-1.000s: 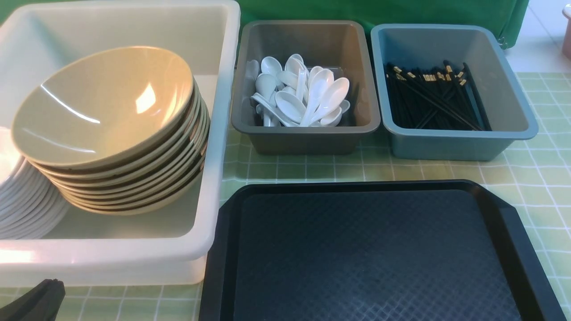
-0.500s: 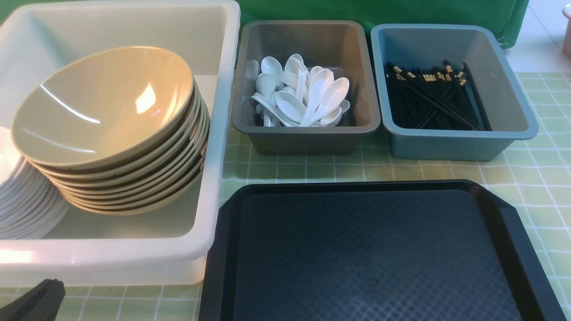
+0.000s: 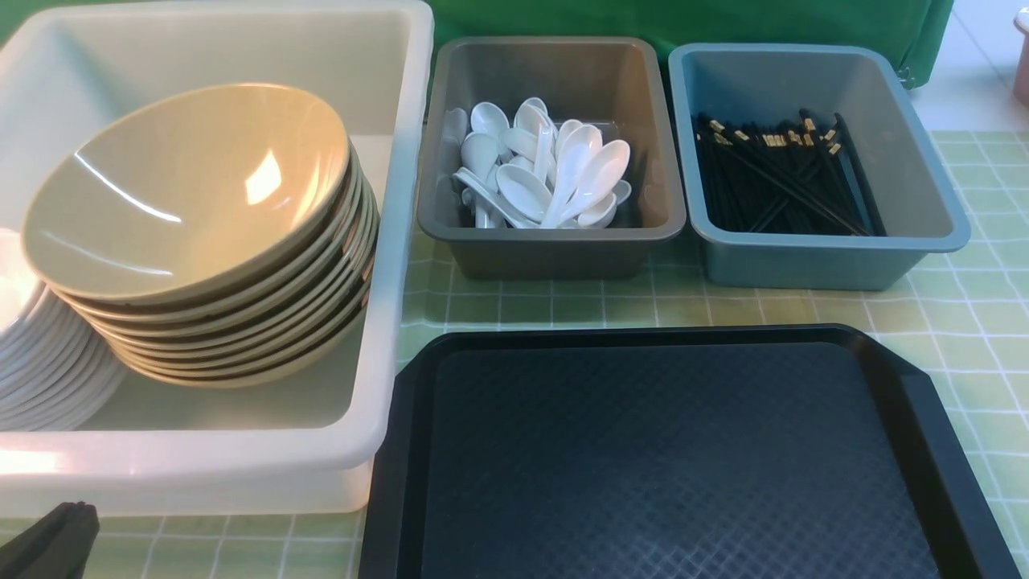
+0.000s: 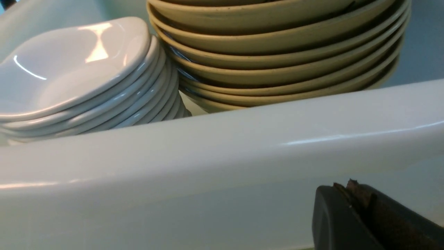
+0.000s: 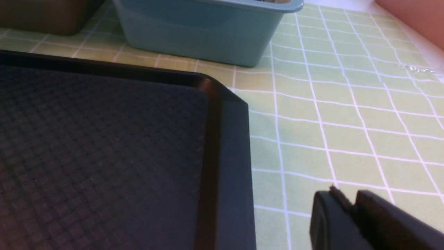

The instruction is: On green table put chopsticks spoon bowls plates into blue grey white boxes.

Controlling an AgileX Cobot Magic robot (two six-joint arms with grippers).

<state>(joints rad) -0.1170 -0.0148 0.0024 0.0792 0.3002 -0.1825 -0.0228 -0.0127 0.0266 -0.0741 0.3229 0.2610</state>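
- Hovering just outside the near wall of the white box (image 4: 208, 166), the left gripper (image 4: 350, 194) had its jaws pressed together on nothing.
- The right gripper (image 5: 348, 203) hung over the surface (image 5: 329, 114) beside the black tray (image 5: 104, 146), jaws nearly together, empty.
- Bowls (image 3: 193, 193) leaned in a tilted stack against the plates (image 3: 40, 370) in the white box.
- Spoons (image 3: 547, 173) filled the grey box (image 3: 555, 233) at the far edge; chopsticks (image 3: 784, 181) lay in the blue box (image 3: 828, 257) beside it.
- Everything seemed sorted; the tray was bare.
- Risk: the left gripper, rising close, could clip the rim and jolt the leaning bowls into sliding.
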